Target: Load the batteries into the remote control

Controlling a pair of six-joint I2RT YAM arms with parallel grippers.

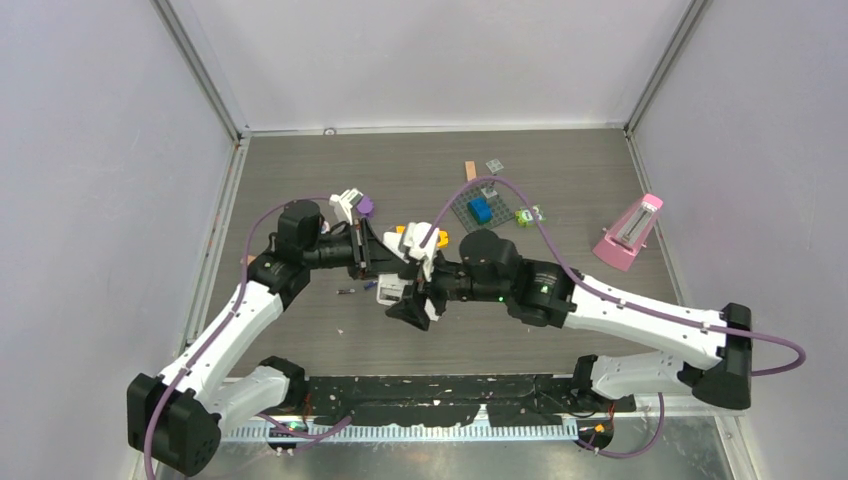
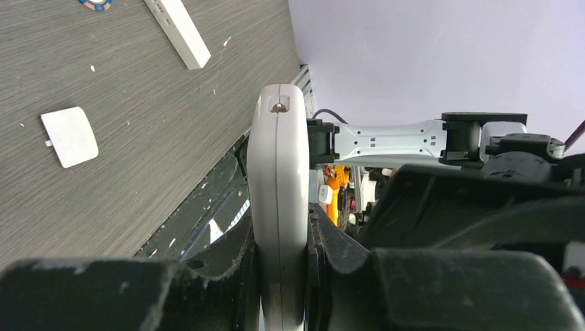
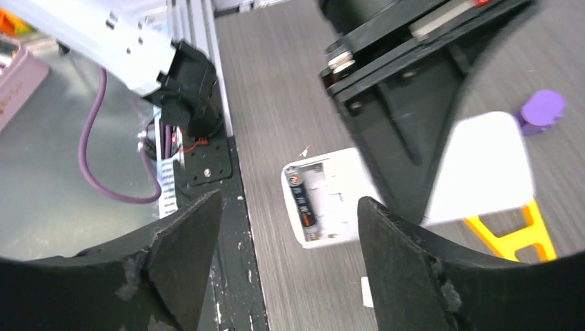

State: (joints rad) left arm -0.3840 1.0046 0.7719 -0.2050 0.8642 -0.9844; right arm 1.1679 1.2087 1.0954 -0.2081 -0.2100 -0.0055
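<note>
Table (image 1: pixel 300 170) seen from above, arm bases at its near edge. At centre, the remote control (image 3: pixel 331 181) is clamped between the fingers of the left gripper (image 2: pixel 283 241), which reaches in from the left; one battery (image 3: pixel 302 200) sits in its open compartment. The right gripper (image 3: pixel 286 210) faces that end from the right, fingers spread apart. On the table just left of the remote lie a loose battery (image 1: pixel 347 291) and, right of it, a second loose battery (image 1: pixel 368 285). Behind centre lie a stick (image 1: pixel 470 170) and a tile (image 1: pixel 494 165); nearer, a baseplate (image 1: pixel 462 215) carries a block (image 1: pixel 480 210); far right stands a metronome (image 1: pixel 630 232)
</note>
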